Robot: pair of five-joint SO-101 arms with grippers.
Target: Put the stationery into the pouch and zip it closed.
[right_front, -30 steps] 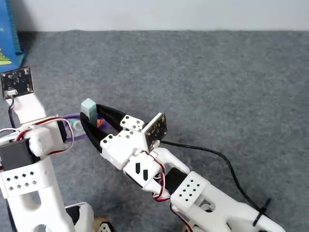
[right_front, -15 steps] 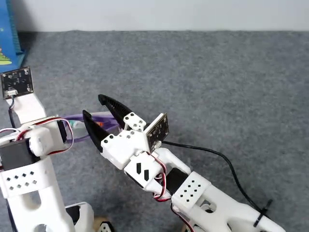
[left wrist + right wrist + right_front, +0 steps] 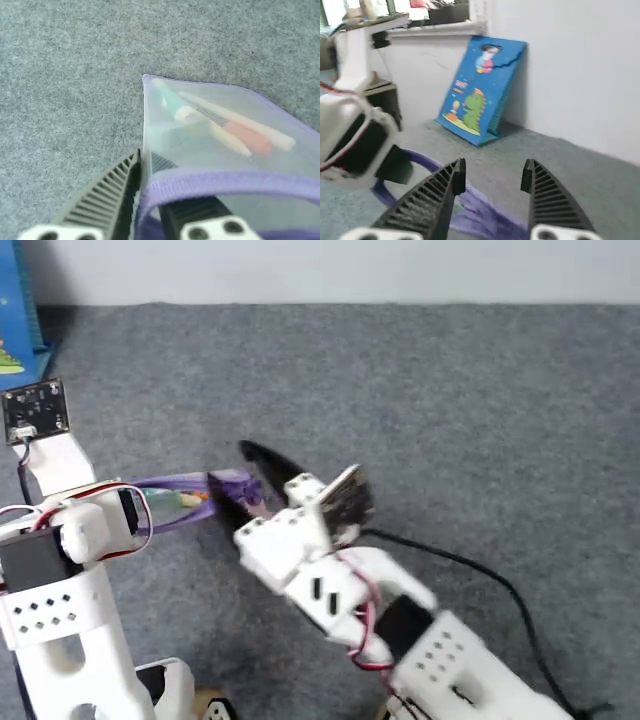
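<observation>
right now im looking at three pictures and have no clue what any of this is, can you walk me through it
These are two small white robot arms on a grey carpeted table. One picture looks down from above; the other two come from cameras on each arm's wrist. The left hand pinches the purple rim of a clear pouch with pens inside. The right hand is open and holds nothing, close by the pouch. A blue picture folder leans on the wall.

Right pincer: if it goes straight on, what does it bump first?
Probably the purple pouch, whose rim lies just ahead of the open right pincer. Depth is unclear, so it might pass just above.
</observation>
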